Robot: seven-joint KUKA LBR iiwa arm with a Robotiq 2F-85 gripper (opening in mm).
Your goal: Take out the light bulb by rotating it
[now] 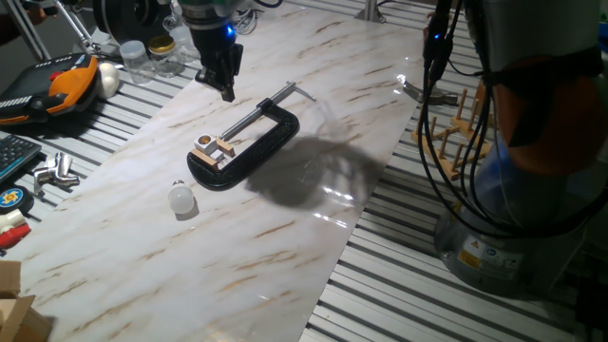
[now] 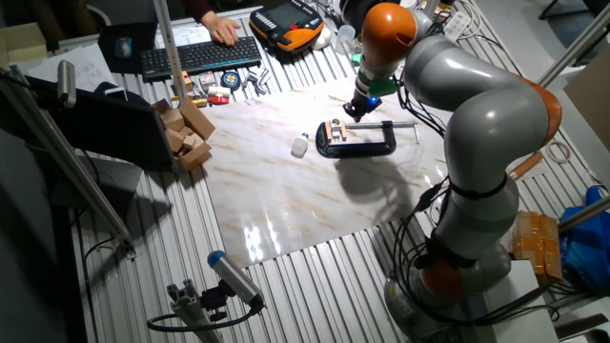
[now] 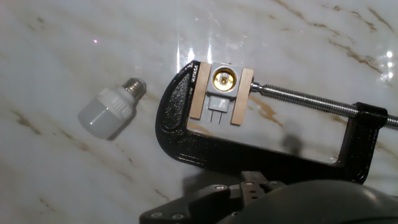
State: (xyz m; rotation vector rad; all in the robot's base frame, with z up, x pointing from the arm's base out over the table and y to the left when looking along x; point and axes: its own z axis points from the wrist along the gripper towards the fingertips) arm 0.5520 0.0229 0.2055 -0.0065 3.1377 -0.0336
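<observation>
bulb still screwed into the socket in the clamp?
No. In the hand view the socket held in the C-clamp is open and empty, and the light bulb lies on its side on the table beside the clamp.

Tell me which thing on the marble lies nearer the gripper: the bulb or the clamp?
The clamp. Its screw end lies close to the gripper, and it holds the empty socket. The bulb lies loose on its side, beyond the clamp.
</observation>
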